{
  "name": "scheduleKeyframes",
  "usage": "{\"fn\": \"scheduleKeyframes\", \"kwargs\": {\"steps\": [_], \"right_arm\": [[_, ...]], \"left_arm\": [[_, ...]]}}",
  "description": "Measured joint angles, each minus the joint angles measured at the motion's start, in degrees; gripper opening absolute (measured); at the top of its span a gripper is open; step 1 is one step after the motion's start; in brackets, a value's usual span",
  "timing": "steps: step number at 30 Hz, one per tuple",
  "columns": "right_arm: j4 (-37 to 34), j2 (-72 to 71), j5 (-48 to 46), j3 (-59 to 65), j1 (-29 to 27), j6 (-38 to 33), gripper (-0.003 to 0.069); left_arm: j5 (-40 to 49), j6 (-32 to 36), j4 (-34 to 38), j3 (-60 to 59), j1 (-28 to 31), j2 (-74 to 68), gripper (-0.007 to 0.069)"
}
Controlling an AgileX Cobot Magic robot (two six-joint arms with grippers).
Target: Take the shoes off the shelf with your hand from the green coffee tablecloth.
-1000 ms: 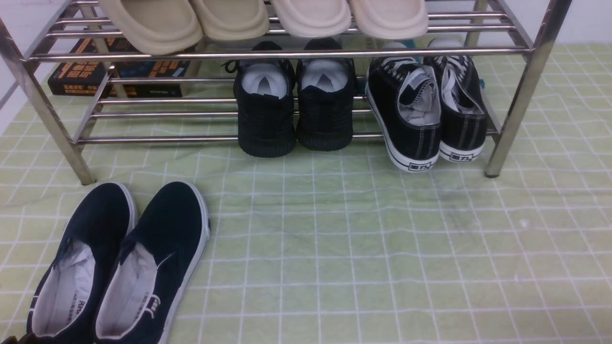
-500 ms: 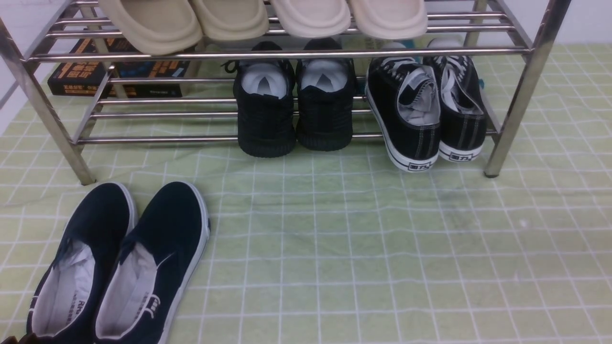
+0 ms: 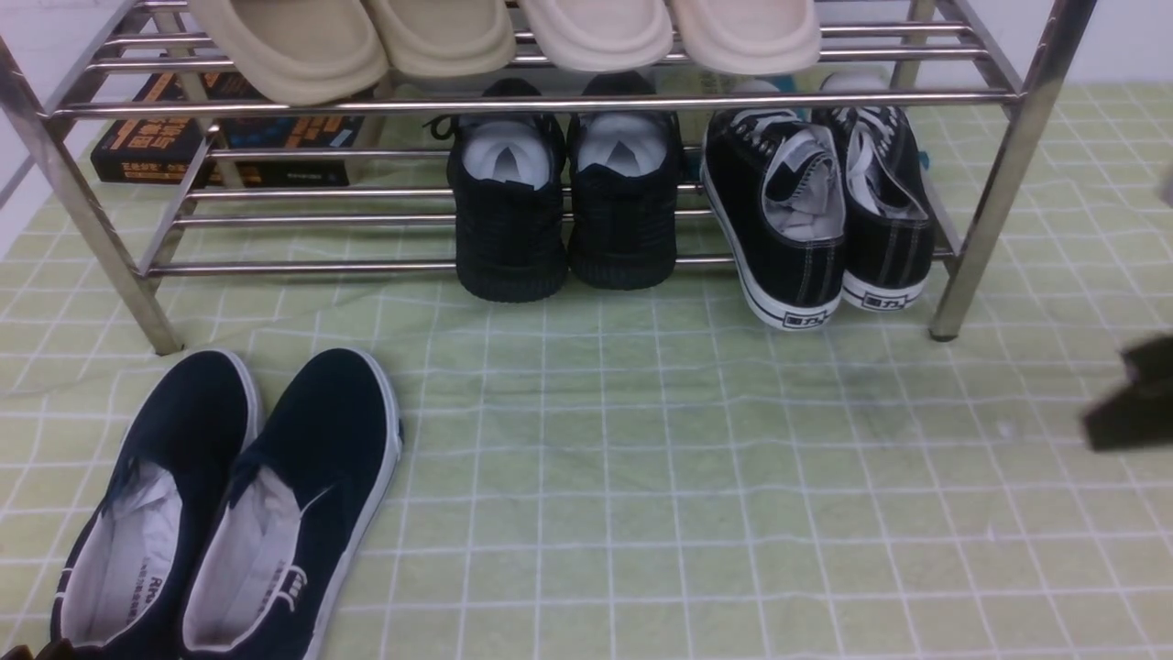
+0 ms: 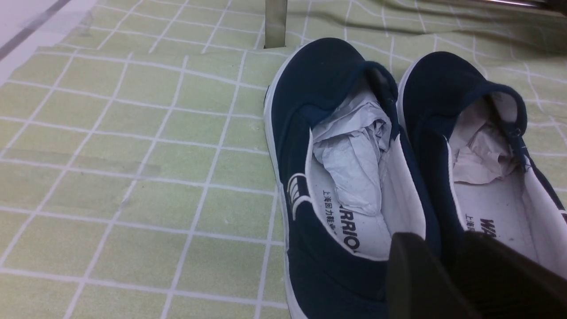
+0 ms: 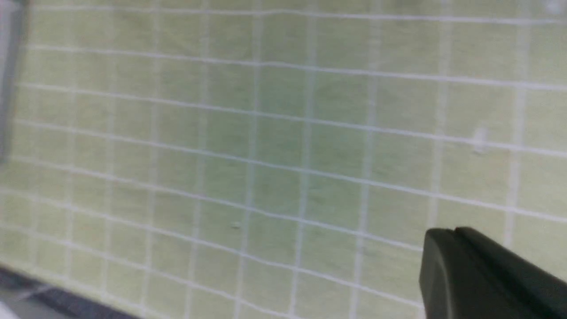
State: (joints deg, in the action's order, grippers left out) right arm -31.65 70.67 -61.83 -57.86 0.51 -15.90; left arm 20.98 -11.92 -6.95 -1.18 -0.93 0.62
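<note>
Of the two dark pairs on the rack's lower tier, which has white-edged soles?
The black canvas sneakers at the tier's right end: white-edged soles and white laces. The knit pair to their left is black all over.

Right end effector (image 3: 1129, 408) hangs blurred and low at the right edge

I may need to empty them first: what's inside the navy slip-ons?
Each navy slip-on holds crumpled white paper pushed toward the toe, over a white printed insole. The toe space beyond the paper is covered.
</note>
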Motion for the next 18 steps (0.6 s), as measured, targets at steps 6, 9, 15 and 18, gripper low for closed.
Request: {"fn": "scheduleKeyframes", "kwargs": {"steps": [6, 9, 15, 18], "right_arm": [[-11.62, 11.11, -4.58, -13.81, 2.06, -8.6, 0.0003], [-8.38, 14.38, -3.56, -19.59, 7.34, -5.29, 0.0018], [9.69, 21.28, 0.41, -30.89, 19.95, 9.19, 0.0161], [17.79, 25.2, 1.83, -35.53, 23.39, 14.69, 0.0248]], "left_arm": [[0.0, 0.0, 0.0, 0.0, 0.0, 0.0, 0.018], [0.0, 0.0, 0.0, 0.0, 0.0, 0.0, 0.0185], [0.0, 0.0, 0.0, 0.0, 0.0, 0.0, 0.0195], [0.0, 0.0, -0.17, 0.0, 0.0, 0.0, 0.0197]]}}
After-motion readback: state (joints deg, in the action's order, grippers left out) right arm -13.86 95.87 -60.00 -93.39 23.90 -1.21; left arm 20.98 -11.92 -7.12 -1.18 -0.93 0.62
